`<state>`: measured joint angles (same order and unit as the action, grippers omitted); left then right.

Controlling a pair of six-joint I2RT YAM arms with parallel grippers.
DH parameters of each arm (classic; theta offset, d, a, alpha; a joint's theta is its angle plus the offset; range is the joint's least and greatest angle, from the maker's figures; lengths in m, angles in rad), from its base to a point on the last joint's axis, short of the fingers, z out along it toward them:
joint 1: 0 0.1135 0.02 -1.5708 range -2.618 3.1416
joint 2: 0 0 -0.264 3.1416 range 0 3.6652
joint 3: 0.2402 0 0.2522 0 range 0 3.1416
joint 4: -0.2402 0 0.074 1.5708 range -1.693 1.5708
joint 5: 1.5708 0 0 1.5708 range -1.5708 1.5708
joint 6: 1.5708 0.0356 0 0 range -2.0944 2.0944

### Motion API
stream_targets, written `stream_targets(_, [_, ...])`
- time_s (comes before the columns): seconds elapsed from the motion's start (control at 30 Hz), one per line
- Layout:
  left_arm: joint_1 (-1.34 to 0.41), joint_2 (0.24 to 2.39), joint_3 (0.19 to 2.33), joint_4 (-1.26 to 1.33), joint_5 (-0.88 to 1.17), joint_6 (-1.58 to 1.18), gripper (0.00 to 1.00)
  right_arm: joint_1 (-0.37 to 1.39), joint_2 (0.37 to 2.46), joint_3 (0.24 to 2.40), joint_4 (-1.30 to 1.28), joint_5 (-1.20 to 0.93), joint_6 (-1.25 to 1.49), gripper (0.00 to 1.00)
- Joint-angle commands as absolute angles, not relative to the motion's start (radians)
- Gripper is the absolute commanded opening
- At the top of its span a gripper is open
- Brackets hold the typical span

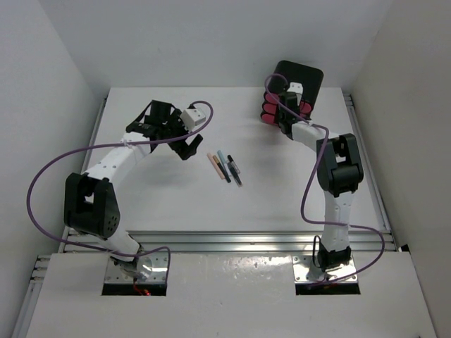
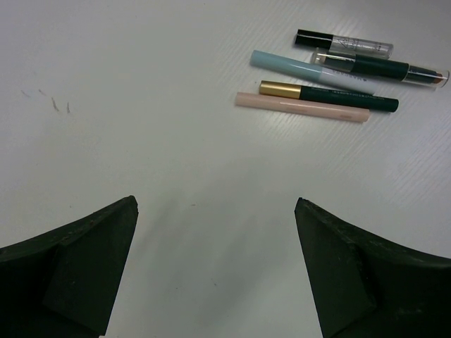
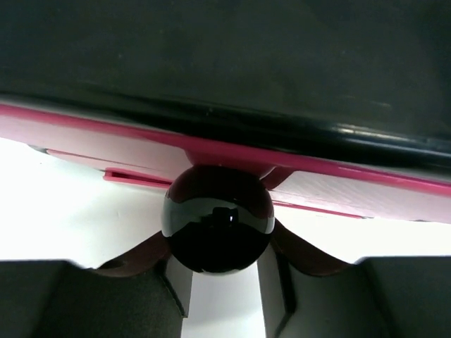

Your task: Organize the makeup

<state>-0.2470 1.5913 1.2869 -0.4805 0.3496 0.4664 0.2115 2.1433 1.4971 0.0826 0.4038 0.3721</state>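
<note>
Black L end effector (image 2: 215,211) hovers w/ fingers wide apart over white bench (image 2: 106,84), near thin beige, teal & dark makeup pencils (image 2: 331,95) lying side by side. R end effector (image 3: 222,278) partly open at glossy black round knob (image 3: 218,218) of pink drawer (image 3: 106,141) in black box (image 1: 310,77).

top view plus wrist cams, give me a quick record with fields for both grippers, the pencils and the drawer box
left gripper: open, empty, above the bare table, pencils ahead of it
right gripper: partly open at the round black knob of a pink drawer
pencils: five thin sticks lying side by side mid-table, none held
drawer box: black, at the far right of the table, right arm reaching to its front
task state: pencils not yet picked up
</note>
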Motion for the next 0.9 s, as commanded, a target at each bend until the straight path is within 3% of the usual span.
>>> stream_targets(0.0, [-0.236,1.603,1.304,-0.460,0.354,0.463,1.00,0.215,2.068,1.454,0.204,0.344,0.347,0.42])
stream_targets(0.07, [-0.236,1.603,1.304,-0.460,0.354,0.463,1.00,0.216,2.034,1.416,0.186,0.337,0.377,0.59])
stream_targets(0.17, [-0.236,1.612,1.304,-0.460,0.365,0.463,1.00,0.227,2.013,1.381,0.146,0.348,0.425,0.75])
stream_targets(0.33, [-0.236,1.612,1.304,-0.460,0.383,0.463,1.00,0.233,2.042,1.397,0.086,0.391,0.486,0.74])
stream_targets(0.47, [-0.236,1.612,1.304,-0.460,0.383,0.463,1.00,0.232,2.083,1.434,0.101,0.434,0.505,0.58])
stream_targets(0.87, [-0.236,1.603,1.295,-0.460,0.383,0.463,1.00,0.259,2.195,1.531,0.055,0.577,0.495,0.49])
